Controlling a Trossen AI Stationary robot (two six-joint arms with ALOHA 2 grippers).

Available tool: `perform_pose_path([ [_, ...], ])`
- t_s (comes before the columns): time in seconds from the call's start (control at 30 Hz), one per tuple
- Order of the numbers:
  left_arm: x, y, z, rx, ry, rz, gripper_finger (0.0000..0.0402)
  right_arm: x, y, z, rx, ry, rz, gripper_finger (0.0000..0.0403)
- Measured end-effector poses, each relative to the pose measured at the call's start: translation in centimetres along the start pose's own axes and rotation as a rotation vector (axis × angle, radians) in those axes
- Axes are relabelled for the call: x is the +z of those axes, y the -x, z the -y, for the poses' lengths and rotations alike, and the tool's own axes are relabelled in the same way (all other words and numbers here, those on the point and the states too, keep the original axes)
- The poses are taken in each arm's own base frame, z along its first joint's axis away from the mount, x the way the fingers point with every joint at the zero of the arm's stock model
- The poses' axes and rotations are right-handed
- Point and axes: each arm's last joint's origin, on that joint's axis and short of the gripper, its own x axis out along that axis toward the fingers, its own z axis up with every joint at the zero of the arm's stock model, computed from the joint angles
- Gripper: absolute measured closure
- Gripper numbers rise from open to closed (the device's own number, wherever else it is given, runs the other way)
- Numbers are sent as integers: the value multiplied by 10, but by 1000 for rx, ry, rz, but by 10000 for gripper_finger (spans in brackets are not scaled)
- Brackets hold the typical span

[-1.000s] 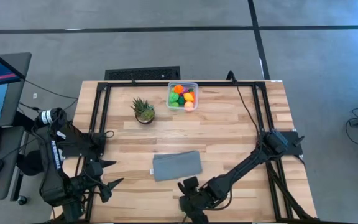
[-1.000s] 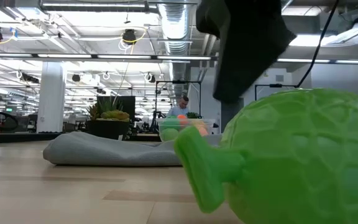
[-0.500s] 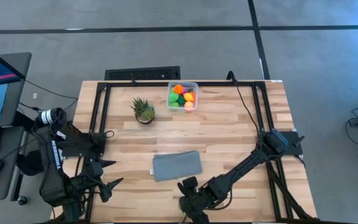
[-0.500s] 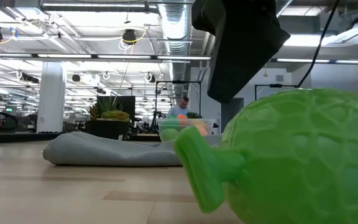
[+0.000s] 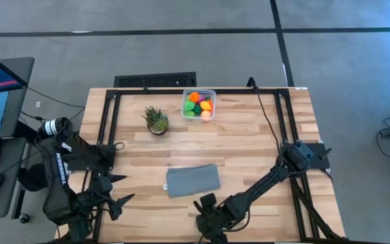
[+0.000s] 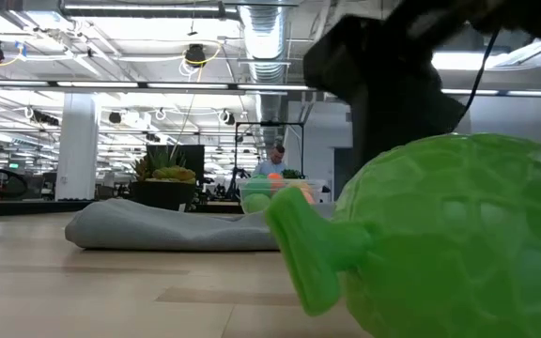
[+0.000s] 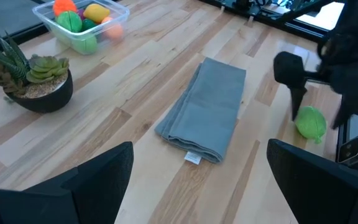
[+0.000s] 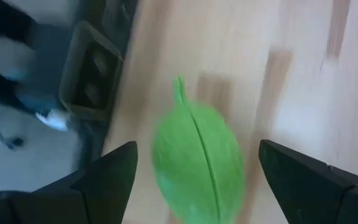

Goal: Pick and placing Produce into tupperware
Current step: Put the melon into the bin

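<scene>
A green, netted toy fruit (image 8: 199, 171) with a stem lies on its side on the wooden table near the front edge; it also shows large in the low view (image 6: 440, 244). My right gripper (image 8: 197, 146) is open above it, slanting down, one finger on each side with a gap to both. In the high view the gripper (image 5: 207, 221) hides the fruit. The clear tupperware (image 5: 183, 105) at the far edge holds several pieces of produce (image 5: 199, 104). At the table's near left, my left gripper (image 5: 121, 189) is open and holds nothing.
A folded grey cloth (image 5: 193, 180) lies just beyond the right gripper. A spiky potted plant (image 5: 156, 120) stands left of the tub. A black frame (image 5: 110, 115) runs along the table's left, far and right sides. Bare wood lies between cloth and tub.
My right gripper has sunk a little toward the green fruit; in the low view its dark finger now stands lower, behind the fruit. The fruit has stayed where it was.
</scene>
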Motion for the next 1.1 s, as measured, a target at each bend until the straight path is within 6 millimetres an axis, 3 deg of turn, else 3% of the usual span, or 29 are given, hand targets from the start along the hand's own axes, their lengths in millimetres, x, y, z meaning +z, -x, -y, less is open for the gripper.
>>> perform_pose_path([
  [0.67, 0, 0, 0, 2, 7, -10, 42, -4, -8, 0, -8, -14, -18, 54],
  [1.1, 0, 0, 0, 3, 10, -11, 42, 1, -9, 11, -21, -38, -14, 55],
])
